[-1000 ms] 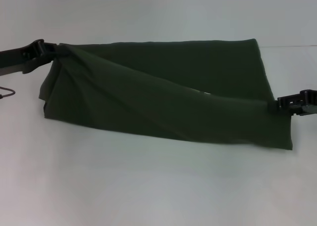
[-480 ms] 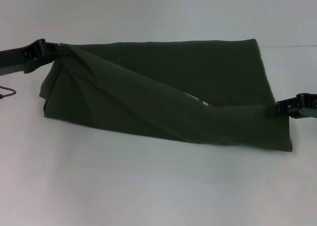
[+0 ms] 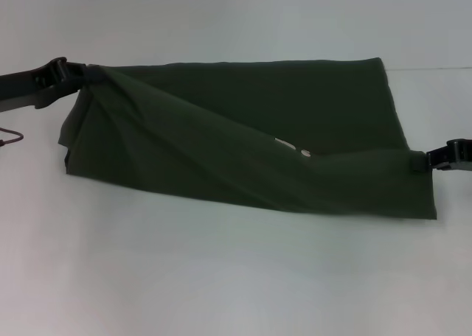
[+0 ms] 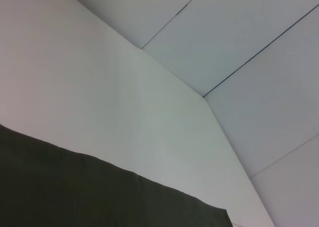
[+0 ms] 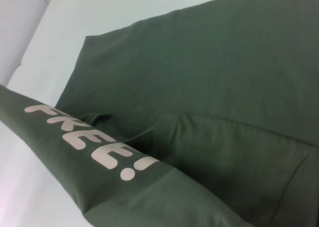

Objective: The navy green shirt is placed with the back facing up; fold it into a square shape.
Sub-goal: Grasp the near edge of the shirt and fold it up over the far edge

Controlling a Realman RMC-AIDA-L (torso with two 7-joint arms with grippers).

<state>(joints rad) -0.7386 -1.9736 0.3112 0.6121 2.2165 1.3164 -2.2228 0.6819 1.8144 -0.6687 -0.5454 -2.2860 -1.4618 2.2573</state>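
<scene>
You are looking at the navy green shirt (image 3: 243,141) lying spread across the white table (image 3: 221,277), with one folded layer being drawn diagonally over the rest. The left gripper (image 3: 77,74) is sitting at the shirt's far left corner, its fingers closed on a bunched pinch of the fabric and holding that corner raised off the table. The right gripper (image 3: 431,159) is working at the shirt's right edge, just above the near right corner, closing on the edge of the lifted fold where the cloth is pulled taut. Between the two grippers the fold is running as a long ridge from far left to near right. Small pale marks (image 3: 295,148) are showing on the ridge; in the right wrist view they are reading as white lettering, "FREE!" (image 5: 92,142), printed on the turned-over layer. The left wrist view is showing only a dark edge of the shirt (image 4: 99,192) against the table.
</scene>
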